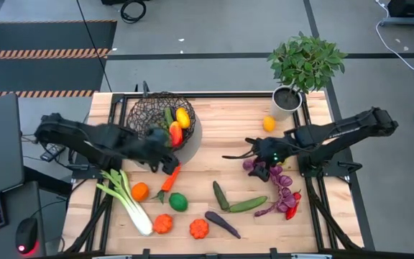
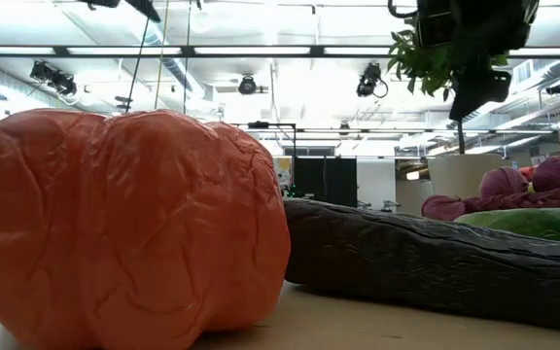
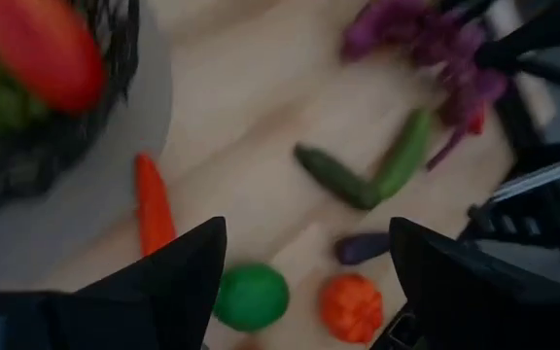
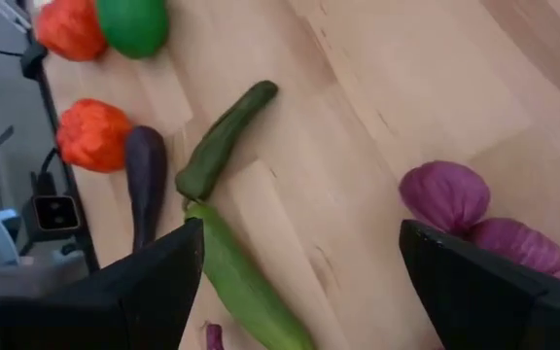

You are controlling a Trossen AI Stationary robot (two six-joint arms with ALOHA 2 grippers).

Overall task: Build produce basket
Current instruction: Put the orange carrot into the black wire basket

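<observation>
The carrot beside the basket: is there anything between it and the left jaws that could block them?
Nothing visible does. The left gripper is open, above the carrot, which lies on bare wood just outside the basket. The lime lies nearby, apart from the carrot.

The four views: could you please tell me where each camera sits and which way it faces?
High view: above the table, looking down at a slant; both arms, basket.
Low view: at tabletop height, looking level past an orange pumpkin and aubergine; an arm overhead.
Left wrist view: on the left arm, looking down past the open left gripper at the lime.
Right wrist view: on the right arm, past the open right gripper at the cucumbers.
Both wrist views share the cucumbers and lime.
</observation>
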